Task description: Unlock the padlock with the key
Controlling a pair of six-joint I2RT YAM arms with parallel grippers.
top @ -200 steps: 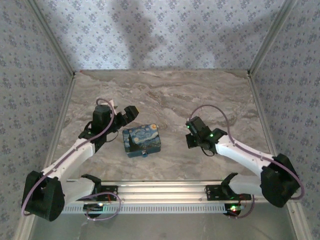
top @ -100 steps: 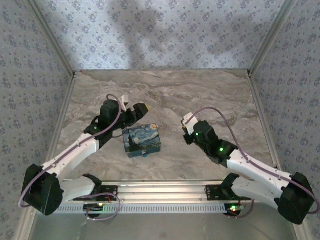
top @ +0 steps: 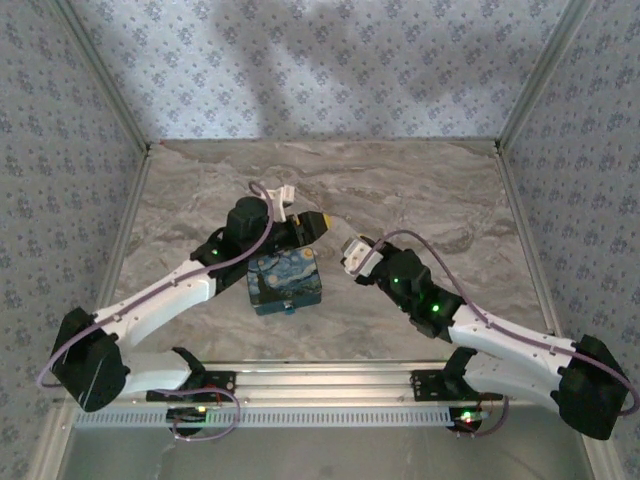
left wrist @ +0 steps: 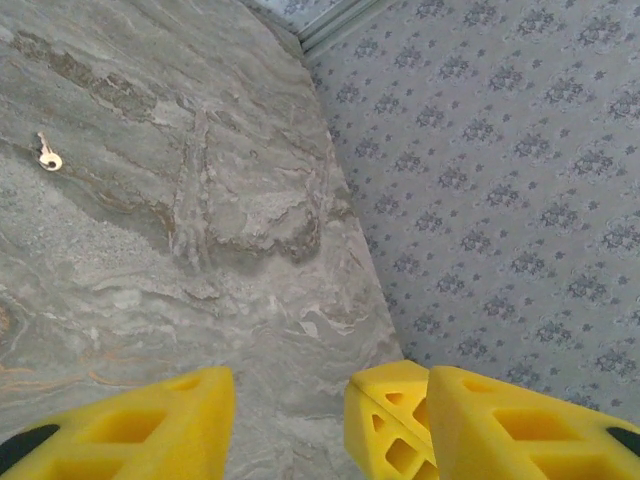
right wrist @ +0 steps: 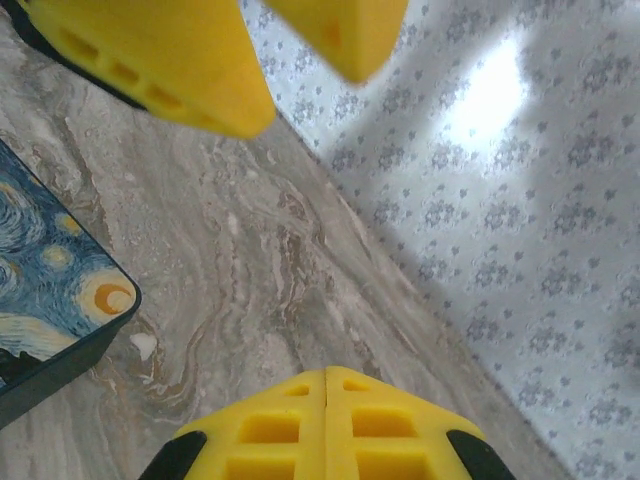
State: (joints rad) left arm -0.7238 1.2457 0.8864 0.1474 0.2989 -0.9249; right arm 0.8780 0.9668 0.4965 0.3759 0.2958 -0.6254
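Observation:
The key (left wrist: 46,156) lies small and pale on the marble far off in the left wrist view. A tiny blue-grey padlock (top: 287,308) sits at the near edge of the starry-night box (top: 284,279). My left gripper (top: 320,221) hangs open past the box's far right corner with nothing between its yellow fingers (left wrist: 130,430). My right gripper (top: 352,252) is shut and empty, its tips (right wrist: 325,400) pressed together just right of the box (right wrist: 50,290). The right gripper's tip (left wrist: 395,420) is just beyond the left gripper's fingers (right wrist: 160,60).
Patterned walls (top: 320,70) close off the marble table (top: 420,190) at the back and both sides. An aluminium rail (top: 320,385) runs along the near edge between the arm bases. Open marble lies behind and to the right of the grippers.
Both arms have swung toward the middle. The left gripper moved right past the box's far corner. The right gripper moved left to meet it.

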